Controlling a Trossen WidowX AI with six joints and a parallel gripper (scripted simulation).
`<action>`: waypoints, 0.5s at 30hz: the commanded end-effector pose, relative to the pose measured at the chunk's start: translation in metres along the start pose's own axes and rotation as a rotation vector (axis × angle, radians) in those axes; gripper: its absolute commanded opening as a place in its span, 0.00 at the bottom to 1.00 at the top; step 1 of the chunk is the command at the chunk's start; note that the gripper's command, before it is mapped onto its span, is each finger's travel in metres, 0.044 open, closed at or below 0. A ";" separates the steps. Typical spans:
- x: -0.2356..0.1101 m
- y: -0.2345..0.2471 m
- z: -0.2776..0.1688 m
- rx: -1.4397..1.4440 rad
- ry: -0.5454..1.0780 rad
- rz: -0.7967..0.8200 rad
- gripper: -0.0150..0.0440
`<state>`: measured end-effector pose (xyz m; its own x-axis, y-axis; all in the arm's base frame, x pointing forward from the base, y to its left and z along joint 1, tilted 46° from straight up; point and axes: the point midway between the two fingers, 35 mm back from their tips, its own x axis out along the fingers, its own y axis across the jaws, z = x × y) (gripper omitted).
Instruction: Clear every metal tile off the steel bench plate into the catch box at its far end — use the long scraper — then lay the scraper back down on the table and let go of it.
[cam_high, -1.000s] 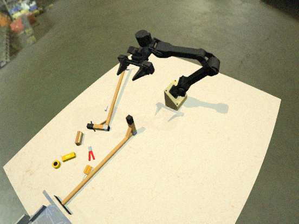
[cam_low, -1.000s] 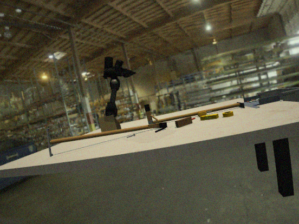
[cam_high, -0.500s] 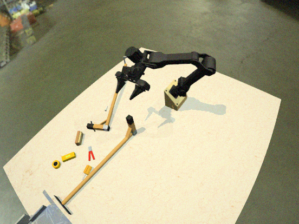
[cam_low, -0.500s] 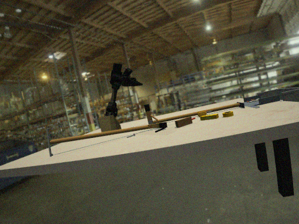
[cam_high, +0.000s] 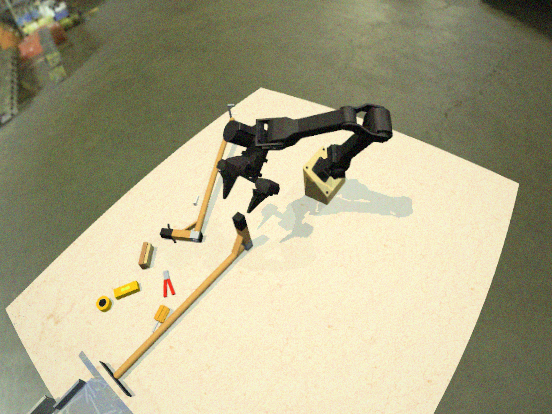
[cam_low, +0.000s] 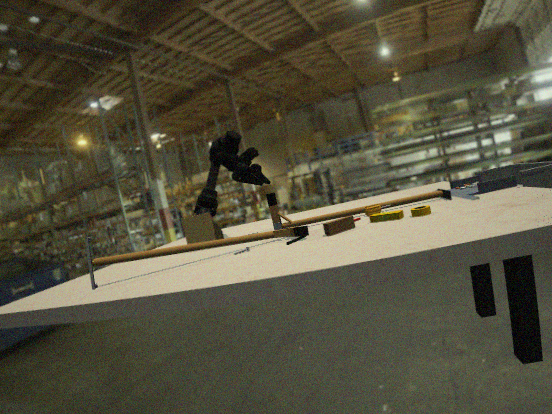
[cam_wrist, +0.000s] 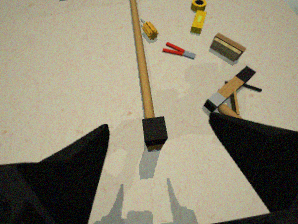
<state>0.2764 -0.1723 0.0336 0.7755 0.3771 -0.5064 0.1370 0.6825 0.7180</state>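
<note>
- Black gripper (cam_high: 248, 191) hangs over the pale, faintly speckled table (cam_high: 350, 300), its pointed fingers spread wide, nothing between them.
- Just below it stands the long scraper (cam_high: 190, 300): a smooth round wooden pole with an upright square black grip (cam_wrist: 154, 130), flat dark blade (cam_high: 116, 378) at the far end.
- That blade lies beside the grey steel bench plate (cam_high: 95, 397), at the table's far corner.
- A second wooden pole (cam_high: 210, 185) lies to the right, near red pliers (cam_wrist: 178, 50) and a yellow tape roll (cam_high: 103, 303).

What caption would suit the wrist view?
Open tool hovering over the long scraper's black upright grip, holding nothing.
</note>
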 end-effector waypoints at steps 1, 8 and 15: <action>0.014 0.002 -0.019 -0.009 0.077 -0.007 1.00; 0.025 0.004 -0.038 -0.022 0.150 -0.011 1.00; 0.007 0.002 -0.024 -0.025 0.147 -0.009 1.00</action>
<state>0.2691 -0.1445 0.0135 0.6715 0.4630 -0.5785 0.1296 0.6952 0.7070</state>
